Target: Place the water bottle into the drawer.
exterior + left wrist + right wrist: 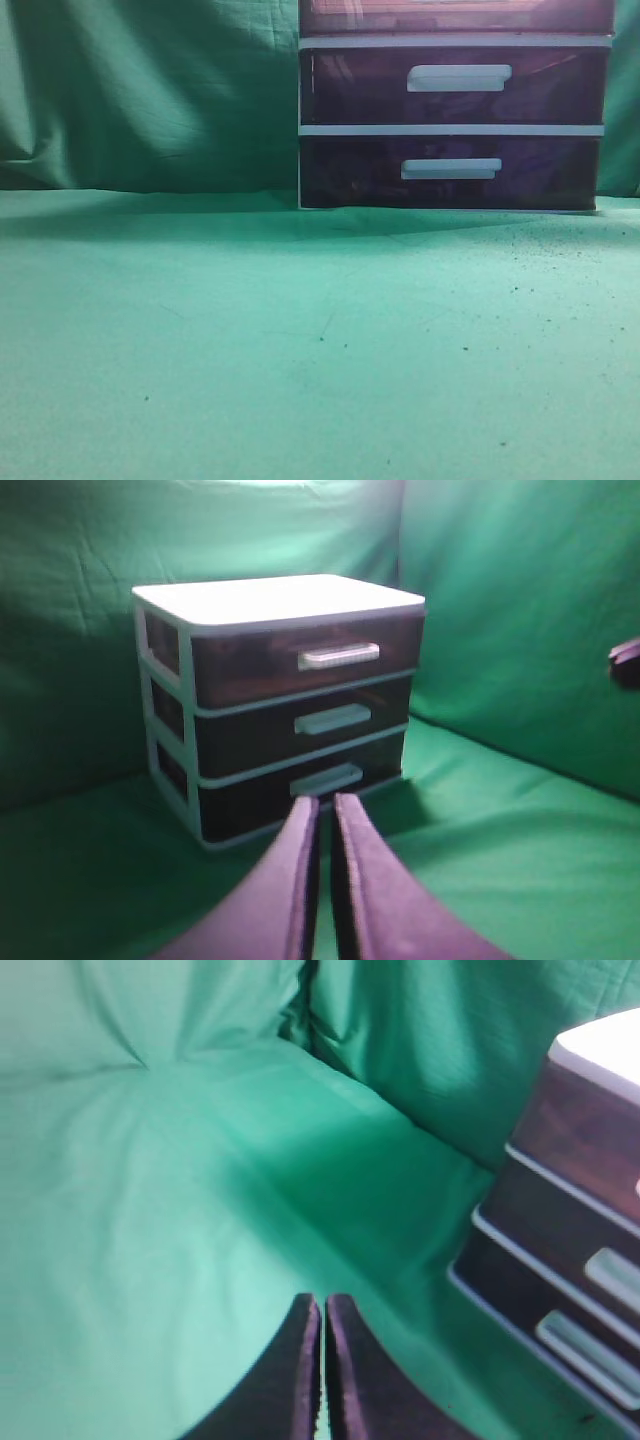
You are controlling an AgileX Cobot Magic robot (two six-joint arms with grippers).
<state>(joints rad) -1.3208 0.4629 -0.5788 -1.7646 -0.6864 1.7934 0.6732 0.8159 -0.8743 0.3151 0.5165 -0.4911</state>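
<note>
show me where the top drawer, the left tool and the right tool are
top drawer [250, 660]: left wrist view, on its dark front panel.
left tool [326, 805]: left wrist view, between its tips.
right tool [321, 1303]: right wrist view, between its tips.

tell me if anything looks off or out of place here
No water bottle shows in any view. All three drawers of the drawer unit look shut, top drawer included. Both pincers, left and right, are shut and empty.
</note>
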